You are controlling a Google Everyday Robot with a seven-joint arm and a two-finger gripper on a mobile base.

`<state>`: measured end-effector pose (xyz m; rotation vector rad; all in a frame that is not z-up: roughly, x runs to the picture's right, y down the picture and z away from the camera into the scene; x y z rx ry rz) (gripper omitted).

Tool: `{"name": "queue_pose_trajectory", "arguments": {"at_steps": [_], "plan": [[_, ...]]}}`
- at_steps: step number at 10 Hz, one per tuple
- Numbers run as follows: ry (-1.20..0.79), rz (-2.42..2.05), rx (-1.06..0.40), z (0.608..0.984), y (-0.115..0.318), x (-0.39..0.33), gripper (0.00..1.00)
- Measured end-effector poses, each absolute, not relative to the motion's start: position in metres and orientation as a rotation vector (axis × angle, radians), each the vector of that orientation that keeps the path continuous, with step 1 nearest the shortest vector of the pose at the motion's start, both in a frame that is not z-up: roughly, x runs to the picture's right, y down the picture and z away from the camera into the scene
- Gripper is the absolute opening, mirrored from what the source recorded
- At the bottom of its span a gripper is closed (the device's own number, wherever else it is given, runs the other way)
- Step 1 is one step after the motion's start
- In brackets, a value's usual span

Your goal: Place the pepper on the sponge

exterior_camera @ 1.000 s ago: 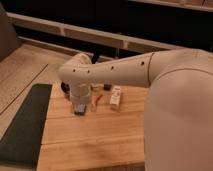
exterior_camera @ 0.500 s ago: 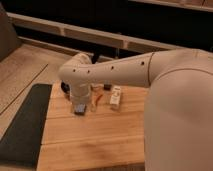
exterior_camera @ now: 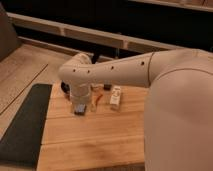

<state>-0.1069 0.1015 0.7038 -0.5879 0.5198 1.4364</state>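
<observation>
Far left, a long dark mat (exterior_camera: 24, 125) lies flat and dull along the edge of the pale wooden tabletop (exterior_camera: 95, 142), whose planks look smooth and hard. Next comes the sponge (exterior_camera: 79, 109), a small flat blue-grey block lying on the wood; it is probably soft and would give a little under a load. The gripper (exterior_camera: 82, 102) hangs straight down over it. Its fingers are spread wide and nothing shows between them.

Just right of the gripper and sponge lies the pepper (exterior_camera: 100, 97) on bare wood, off the sponge. It is slim, orange-red and slightly curved. I judge it light, smooth-skinned and a bit slippery, firm enough to pinch but easy to roll or squirt out sideways. The best hold is probably across its thicker middle, fingers square to its length.

Beside it stands a white rectangular bottle (exterior_camera: 116, 96), close enough to crowd that side. The glossy white arm (exterior_camera: 125, 70) fills the right.
</observation>
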Motion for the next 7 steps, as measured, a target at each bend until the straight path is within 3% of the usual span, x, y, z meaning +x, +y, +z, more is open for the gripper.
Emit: {"name": "queue_pose_trajectory", "arguments": {"at_steps": [5,7], "plan": [[0.287,1.524,-0.497,0.758,0.025,-0.077,0.65],[0.270,1.537,-0.494,0.763,0.020,-0.070,0.65]]}}
